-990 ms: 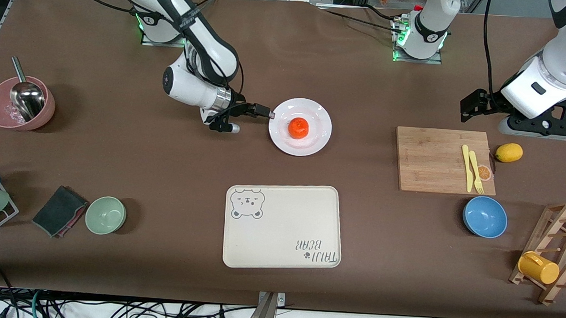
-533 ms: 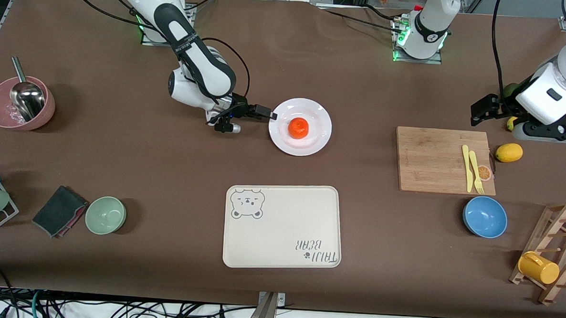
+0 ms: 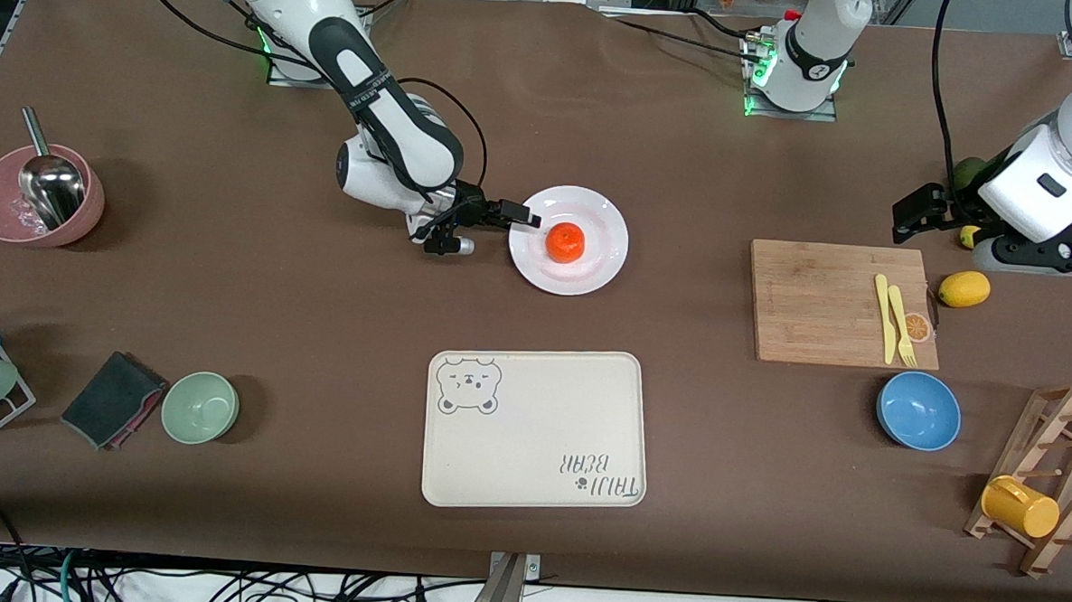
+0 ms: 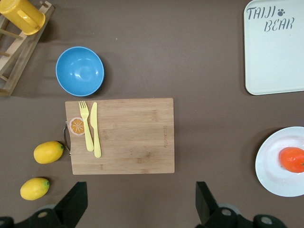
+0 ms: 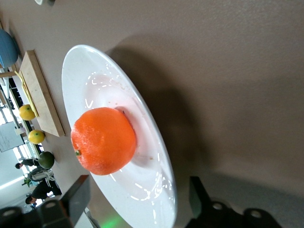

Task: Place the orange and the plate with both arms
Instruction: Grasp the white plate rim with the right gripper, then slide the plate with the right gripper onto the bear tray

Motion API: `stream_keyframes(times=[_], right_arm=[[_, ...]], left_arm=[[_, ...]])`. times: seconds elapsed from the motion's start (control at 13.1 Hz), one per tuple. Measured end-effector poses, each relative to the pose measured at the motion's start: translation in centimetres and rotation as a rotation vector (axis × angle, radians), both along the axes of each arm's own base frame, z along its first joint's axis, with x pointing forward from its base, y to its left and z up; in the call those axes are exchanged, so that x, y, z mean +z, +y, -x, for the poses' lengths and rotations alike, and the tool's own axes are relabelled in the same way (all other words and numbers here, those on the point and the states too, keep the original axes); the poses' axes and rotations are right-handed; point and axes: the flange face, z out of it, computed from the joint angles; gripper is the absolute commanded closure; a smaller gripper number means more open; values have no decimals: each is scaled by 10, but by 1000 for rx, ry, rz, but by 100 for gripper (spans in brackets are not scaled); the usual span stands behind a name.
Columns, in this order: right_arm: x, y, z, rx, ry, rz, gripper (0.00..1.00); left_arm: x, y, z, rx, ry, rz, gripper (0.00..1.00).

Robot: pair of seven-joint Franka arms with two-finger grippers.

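Observation:
The orange (image 3: 565,242) sits on the middle of the white plate (image 3: 597,269), mid-table. My right gripper (image 3: 523,219) is open at the plate's rim on the right arm's side, one finger above the rim. In the right wrist view the plate's rim (image 5: 95,76) runs between the two spread fingers of the right gripper (image 5: 137,199), with the orange (image 5: 102,141) just ahead. My left gripper (image 3: 911,209) is open and empty, raised over the table at the left arm's end. The left wrist view looks down on the cutting board, with the plate (image 4: 270,171) and the orange (image 4: 292,159) at the view's edge.
A wooden cutting board (image 3: 825,305) with a yellow knife and fork lies toward the left arm's end, a lemon (image 3: 963,289) beside it. A blue bowl (image 3: 918,410), a cream bear tray (image 3: 535,428), a green bowl (image 3: 200,407), a pink bowl (image 3: 38,196) and a mug rack (image 3: 1035,486) stand around.
My right gripper has moved toward the plate, and its finger now reaches over the rim. My left gripper drew back toward its end of the table, then held still.

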Motion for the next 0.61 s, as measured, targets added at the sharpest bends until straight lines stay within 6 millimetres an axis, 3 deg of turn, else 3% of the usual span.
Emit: stream_keyframes(times=[0.23, 0.3, 0.61], right_arm=[[-5, -1, 0, 33, -37, -1, 94], [-5, -2, -1, 42, -48, -2, 100], [-3, -2, -7, 71, -92, -19, 100]], left_arm=[[-1, -2, 0, -3, 1, 0, 0], [-1, -2, 0, -4, 1, 1, 0], [-2, -3, -1, -4, 3, 1, 0]])
